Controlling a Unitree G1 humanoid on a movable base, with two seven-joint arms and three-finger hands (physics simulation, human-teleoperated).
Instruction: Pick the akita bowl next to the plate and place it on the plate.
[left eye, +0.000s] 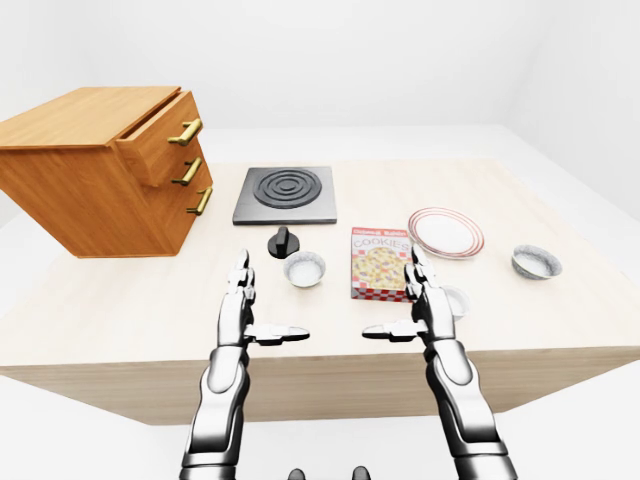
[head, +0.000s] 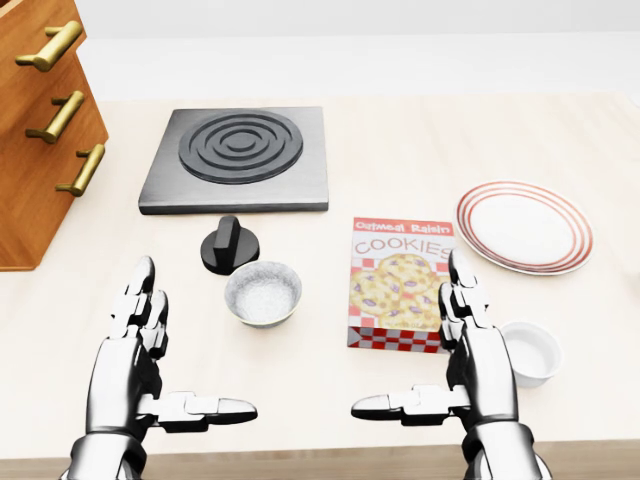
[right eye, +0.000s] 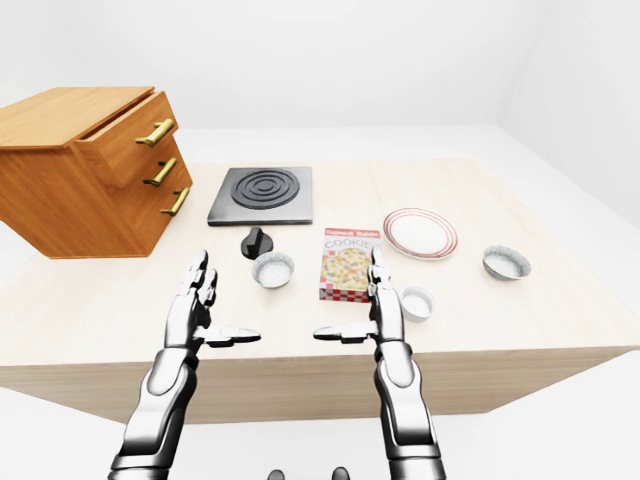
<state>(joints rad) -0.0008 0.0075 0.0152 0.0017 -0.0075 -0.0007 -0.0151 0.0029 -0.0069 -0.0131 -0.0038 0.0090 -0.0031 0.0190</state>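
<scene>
The plate (left eye: 445, 232), white with red rings, lies right of centre on the wooden table (left eye: 130, 300). To its right stands a grey-rimmed akita bowl (left eye: 536, 262), outside the head view. A second such bowl (head: 263, 293) sits left of the cookies box (head: 400, 283). My left hand (head: 185, 355) and right hand (head: 415, 350) hover open over the table's near edge, thumbs pointing inward, holding nothing. The right hand is beside a small white cup (head: 532, 352), well short of the plate and the right-hand bowl.
A black stove plate (head: 240, 157) with its knob (head: 230, 245) lies toward the top of the table. A wooden drawer cabinet (left eye: 100, 170) with brass handles occupies the left. The cookies box lies flat between my hands and the plate.
</scene>
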